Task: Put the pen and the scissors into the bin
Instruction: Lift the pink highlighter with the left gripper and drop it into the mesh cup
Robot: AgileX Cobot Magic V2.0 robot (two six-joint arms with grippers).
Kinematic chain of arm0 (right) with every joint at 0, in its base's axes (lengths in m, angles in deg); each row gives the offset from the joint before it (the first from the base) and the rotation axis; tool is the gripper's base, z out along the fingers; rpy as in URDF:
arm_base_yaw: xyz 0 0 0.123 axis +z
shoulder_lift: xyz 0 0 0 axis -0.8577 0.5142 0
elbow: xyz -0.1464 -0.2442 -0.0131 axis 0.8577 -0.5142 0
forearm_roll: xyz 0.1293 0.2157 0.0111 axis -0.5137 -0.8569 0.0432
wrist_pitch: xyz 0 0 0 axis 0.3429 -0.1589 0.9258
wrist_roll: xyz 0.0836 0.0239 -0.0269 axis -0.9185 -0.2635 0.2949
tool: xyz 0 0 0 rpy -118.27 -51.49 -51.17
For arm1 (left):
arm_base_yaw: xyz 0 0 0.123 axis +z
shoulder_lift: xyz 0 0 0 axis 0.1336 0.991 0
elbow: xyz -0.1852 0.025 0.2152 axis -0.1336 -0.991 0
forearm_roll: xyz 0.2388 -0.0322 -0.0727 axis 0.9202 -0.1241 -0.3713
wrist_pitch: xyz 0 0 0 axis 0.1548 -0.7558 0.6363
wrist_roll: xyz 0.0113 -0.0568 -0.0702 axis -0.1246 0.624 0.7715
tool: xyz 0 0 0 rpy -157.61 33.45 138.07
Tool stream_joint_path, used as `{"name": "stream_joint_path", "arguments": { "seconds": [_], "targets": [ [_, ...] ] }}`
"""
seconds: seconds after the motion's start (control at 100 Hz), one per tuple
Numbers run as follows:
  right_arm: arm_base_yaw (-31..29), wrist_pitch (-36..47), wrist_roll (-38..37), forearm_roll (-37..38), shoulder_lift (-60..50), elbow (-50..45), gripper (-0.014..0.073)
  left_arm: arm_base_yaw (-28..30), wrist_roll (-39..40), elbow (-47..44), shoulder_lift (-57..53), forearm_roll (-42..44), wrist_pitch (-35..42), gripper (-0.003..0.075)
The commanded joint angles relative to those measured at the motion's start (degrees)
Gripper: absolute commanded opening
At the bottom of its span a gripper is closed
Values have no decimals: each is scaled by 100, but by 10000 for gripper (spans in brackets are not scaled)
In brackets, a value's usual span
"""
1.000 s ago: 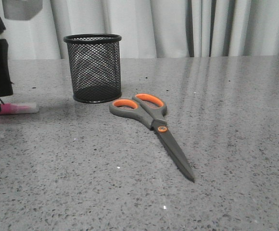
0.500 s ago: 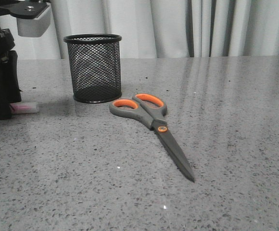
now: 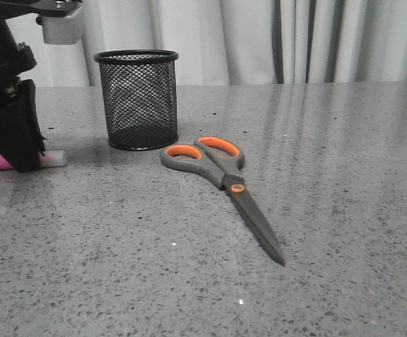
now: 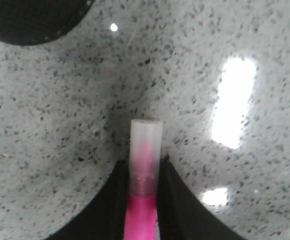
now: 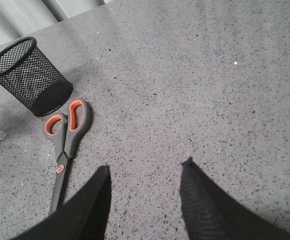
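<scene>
The left tool [image 4: 144, 200] is down at the table [image 3: 344, 182] on the far left, its two fingers [image 4: 112, 200] pressed against either side of the pen [image 4: 145, 170], gripping it; the whitish cap pokes out past the fingertips. The pen lies flat on the table, left of the bin [image 3: 137, 98]. The bin stands upright. The scissors [image 3: 221, 186] lie closed just in front of the bin, blades pointing toward the camera. The right tool [image 5: 145, 200] hangs above the table with fingers spread apart, holding nothing.
</scene>
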Motion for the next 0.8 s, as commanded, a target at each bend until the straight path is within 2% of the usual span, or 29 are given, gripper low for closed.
{"name": "stream_joint_path", "arguments": {
  "seconds": [0.0, 0.21, 0.4, 0.51, 0.59, 0.79],
  "targets": [
    [-4, 386, 65, -54, 82, 208, 288, -22, 222, -20, -22, -377, -552, -19],
    [-4, 411, 65, -54, 82, 208, 288, 99, 1004, 2, -610, -976, -161, -19],
    [-4, 411, 65, -54, 82, 208, 288, 910, 1147, 2, -1365, -2102, 12, -19],
    [-4, 411, 65, -63, 82, 208, 288, 1449, 859, -31, -1809, -3381, 276, -19],
    [-4, 411, 65, -63, 82, 208, 288, 1739, 197, -47, -2082, -4731, 447, -19],
    [-4, 402, 65, -128, 82, 208, 288, 1799, -1363, -68, -2360, -7846, 682, -19]
  ]
}}
